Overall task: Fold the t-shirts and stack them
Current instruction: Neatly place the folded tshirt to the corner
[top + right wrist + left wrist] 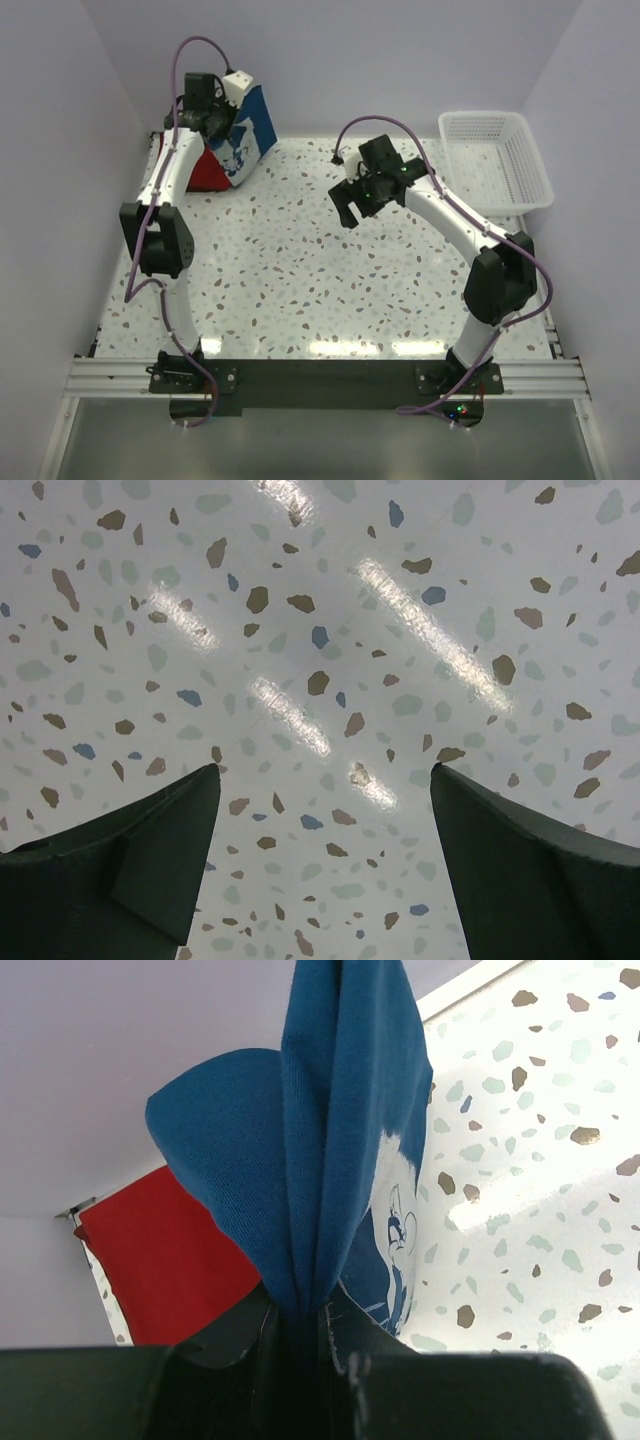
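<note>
My left gripper [222, 118] is shut on the navy blue t-shirt [248, 135], which has a white printed figure, and holds it lifted at the table's far left corner. In the left wrist view the blue cloth [330, 1140] rises bunched from between my jaws [305, 1315]. The red t-shirt [205, 172] lies on the table under and behind the blue one; it also shows in the left wrist view [165, 1255]. My right gripper [353, 205] is open and empty above the table's middle, its fingers [150, 860] spread over bare terrazzo.
A white lattice basket [497, 160] stands at the far right corner. White walls close in the table on the left, back and right. The terrazzo tabletop [300, 280] stretches between the arms.
</note>
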